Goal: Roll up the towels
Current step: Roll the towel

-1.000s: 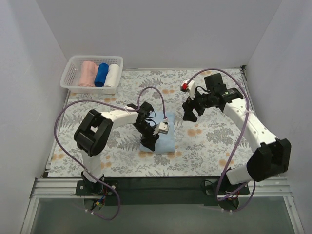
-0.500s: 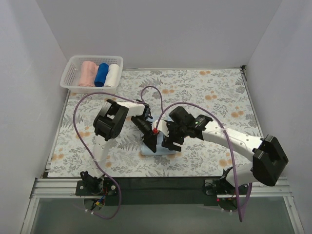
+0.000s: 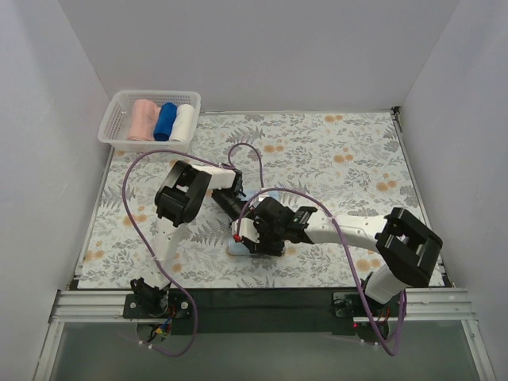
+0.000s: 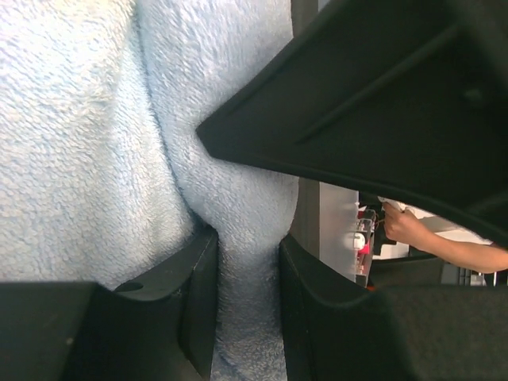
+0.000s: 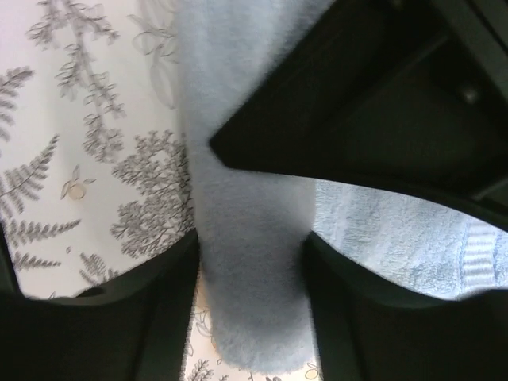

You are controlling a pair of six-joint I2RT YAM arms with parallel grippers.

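The light sky-blue towel lies on the flowered cloth in the middle of the table, mostly covered by both grippers. My left gripper comes in from the left and is shut on a pinched-up ridge of the towel, which fills the gap between its fingers. My right gripper reaches in from the right; a rolled fold of the towel sits between its fingers, touching both. The salmon-pink towel lies rolled in the basket.
A white basket stands at the back left and also holds a dark blue roll and a white roll. White walls close in the table on three sides. The two grippers crowd each other over the towel.
My right arm swung from the back right down to the towel, and its jaws narrowed round the fold. My left gripper kept its pinch on the towel and shifted slightly.
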